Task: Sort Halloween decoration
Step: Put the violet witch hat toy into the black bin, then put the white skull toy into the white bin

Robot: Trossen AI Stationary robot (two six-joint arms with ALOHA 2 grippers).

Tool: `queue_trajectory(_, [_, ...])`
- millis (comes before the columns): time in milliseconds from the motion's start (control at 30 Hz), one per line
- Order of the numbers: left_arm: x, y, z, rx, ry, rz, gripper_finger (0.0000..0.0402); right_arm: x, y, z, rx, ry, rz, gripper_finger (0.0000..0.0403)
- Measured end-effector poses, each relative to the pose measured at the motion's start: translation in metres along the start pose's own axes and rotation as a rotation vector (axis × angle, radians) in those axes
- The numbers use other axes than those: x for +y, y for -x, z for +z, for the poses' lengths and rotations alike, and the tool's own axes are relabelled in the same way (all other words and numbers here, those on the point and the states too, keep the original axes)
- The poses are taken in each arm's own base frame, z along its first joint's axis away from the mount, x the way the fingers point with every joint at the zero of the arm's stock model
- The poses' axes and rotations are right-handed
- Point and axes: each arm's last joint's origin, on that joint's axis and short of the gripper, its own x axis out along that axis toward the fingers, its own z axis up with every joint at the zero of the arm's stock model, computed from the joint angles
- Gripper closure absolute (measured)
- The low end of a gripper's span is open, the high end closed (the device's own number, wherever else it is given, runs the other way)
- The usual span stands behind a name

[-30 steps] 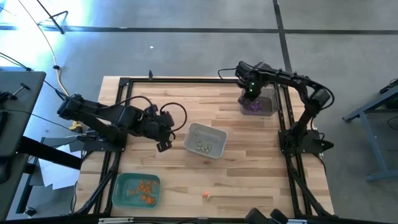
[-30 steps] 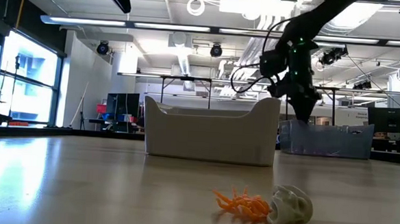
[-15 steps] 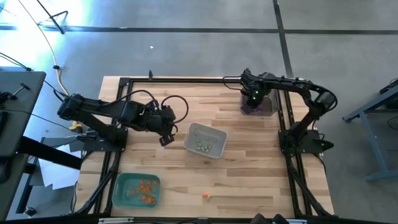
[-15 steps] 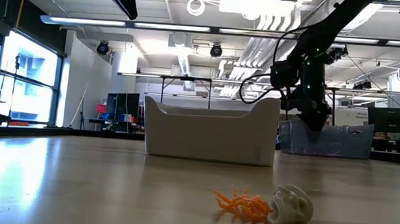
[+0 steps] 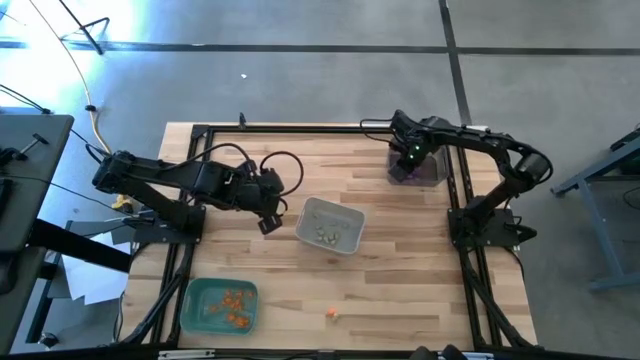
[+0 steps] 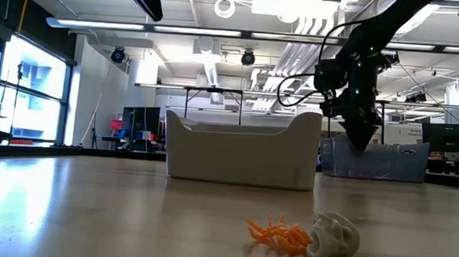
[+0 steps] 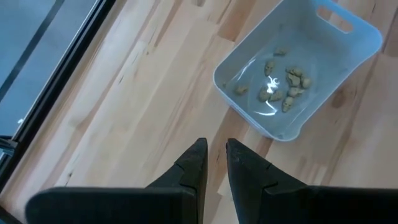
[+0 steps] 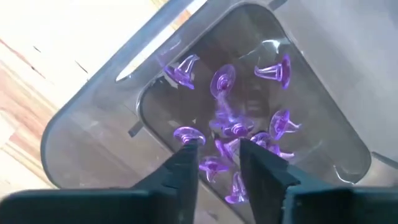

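Right wrist view: I am looking down into the dark translucent plastic tray (image 8: 205, 134), where the small purple mushroom-shaped trinkets (image 8: 233, 134) are lying in a loose heap.
What is changing: my right gripper (image 8: 219, 155) was pinched shut a second ago above the tray's near edge; now it is hanging over the heap with its jaws parting and nothing between them that I can make out.
Meaning for the task: I am judging that a purple piece is dropping, or has just dropped, among its own kind, so this delivery is about done.
Other sorted pieces: pale beige trinkets (image 7: 280, 84) are sitting in the grey-white rectangular tray (image 7: 354, 37); orange ones (image 5: 236, 300) are in the green tray (image 5: 195, 300).
Remaining pieces: a spiky orange trinket (image 6: 277, 232) and a pale rounded one (image 6: 335, 236) are lying touching on the light wooden table (image 5: 400, 290), well apart from every tray.
Left gripper (image 7: 216, 163): I am holding it just beside the grey-white tray, jaws nearly closed with a narrow gap, gripping nothing.
Edges: the dark tray is sitting by the table's far right corner, close to the black frame rail (image 5: 300, 128), so I need to lift clear before swinging out.
Open room: the bare wood between the trays is giving me a free path toward the two leftovers near the front edge.
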Motion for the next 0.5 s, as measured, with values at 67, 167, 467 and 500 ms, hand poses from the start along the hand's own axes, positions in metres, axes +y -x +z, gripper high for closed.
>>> queue_trajectory(67, [-0.001, 0.0, 0.001, -0.009, 0.005, -0.005, 0.0353, 0.0, 0.0, -0.001, 0.007, 0.0, 0.0, 0.0284])
queue_trajectory(167, [-0.001, 0.0, 0.002, -0.017, 0.01, -0.007, 0.0353, 0.0, 0.0, -0.003, 0.034, -0.005, 0.0, 0.0255])
queue_trajectory(467, [-0.008, -0.008, 0.003, 0.006, 0.019, -0.006, 0.0353, 0.006, 0.04, -0.029, 0.017, -0.01, 0.004, 0.0238])
queue_trajectory(500, [-0.01, -0.009, 0.002, 0.01, 0.015, -0.01, 0.0353, 0.009, 0.049, -0.034, 0.009, -0.024, 0.012, 0.0238])
